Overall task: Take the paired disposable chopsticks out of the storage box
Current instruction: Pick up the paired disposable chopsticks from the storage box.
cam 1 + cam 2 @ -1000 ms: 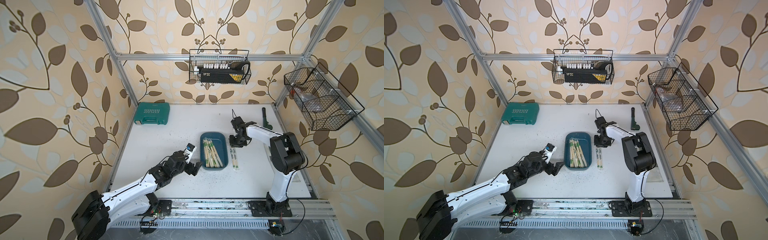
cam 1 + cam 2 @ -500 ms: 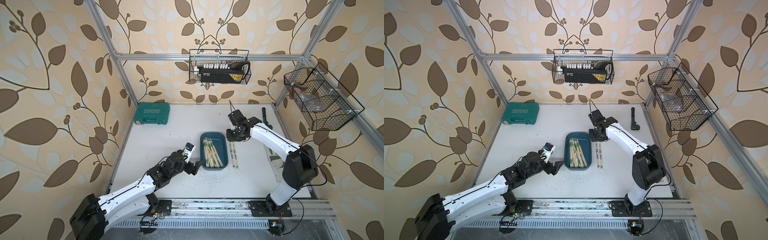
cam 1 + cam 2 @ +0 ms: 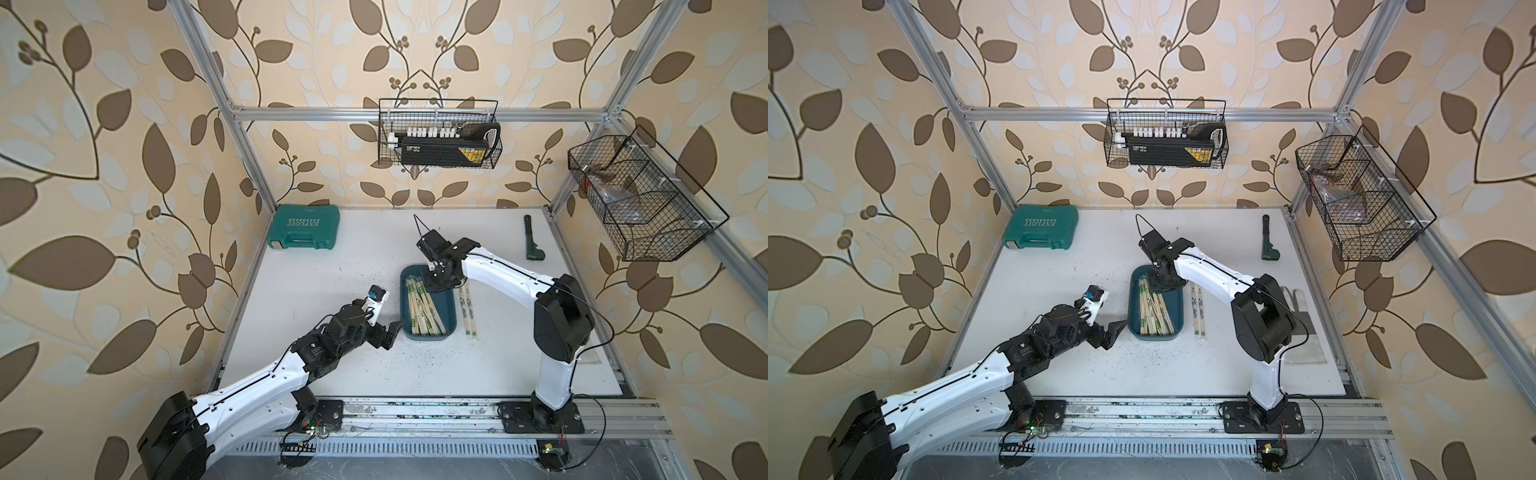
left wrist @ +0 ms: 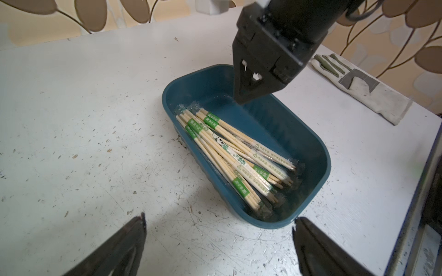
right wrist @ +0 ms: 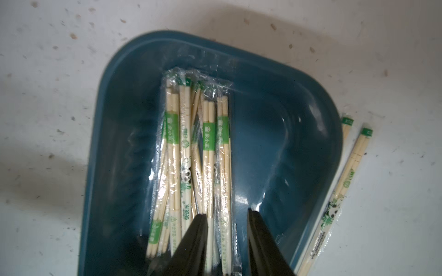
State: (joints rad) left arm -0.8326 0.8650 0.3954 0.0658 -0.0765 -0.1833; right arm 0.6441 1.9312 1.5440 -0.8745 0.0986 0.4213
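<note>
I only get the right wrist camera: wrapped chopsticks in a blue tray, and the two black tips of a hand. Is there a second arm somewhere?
Observer: Yes. The left hand hovers beside the near corner of the storage box, wide open and empty.
Operator: Where exactly is my hand, seen from outside?
Observer: The left wrist view shows the right hand pointing down over the box's far end, tips beside the paired disposable chopsticks, with no pair clamped.
Operator: Is anything else on the table?
Observer: A green EXPLOIT tool case lies closed in the far left corner.
</note>
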